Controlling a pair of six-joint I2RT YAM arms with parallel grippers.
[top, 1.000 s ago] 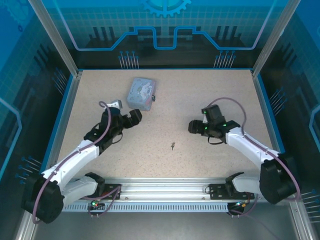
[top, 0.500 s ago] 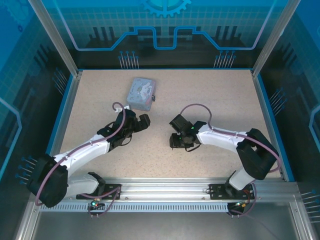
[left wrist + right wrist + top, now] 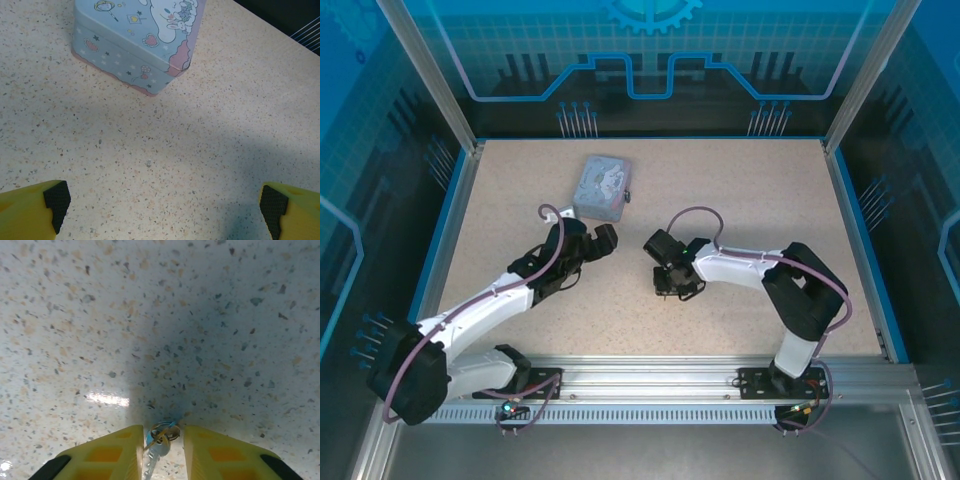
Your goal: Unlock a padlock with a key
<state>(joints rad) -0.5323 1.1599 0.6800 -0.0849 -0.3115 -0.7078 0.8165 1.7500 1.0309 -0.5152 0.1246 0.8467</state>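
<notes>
Cartoon-printed box (image 3: 135,45) on speckled table (image 3: 200,150)

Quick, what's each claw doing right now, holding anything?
Left gripper: open, empty.
Right gripper: narrow, straddling the key; whether it grips cannot be told.

Smooth speckled table (image 3: 200,315); shiny metal key (image 3: 156,450); smooth printed box (image 3: 135,45).

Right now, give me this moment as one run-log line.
left gripper: open, facing box | right gripper: low over table, straddling key | grip on key: unconfirmed
</notes>
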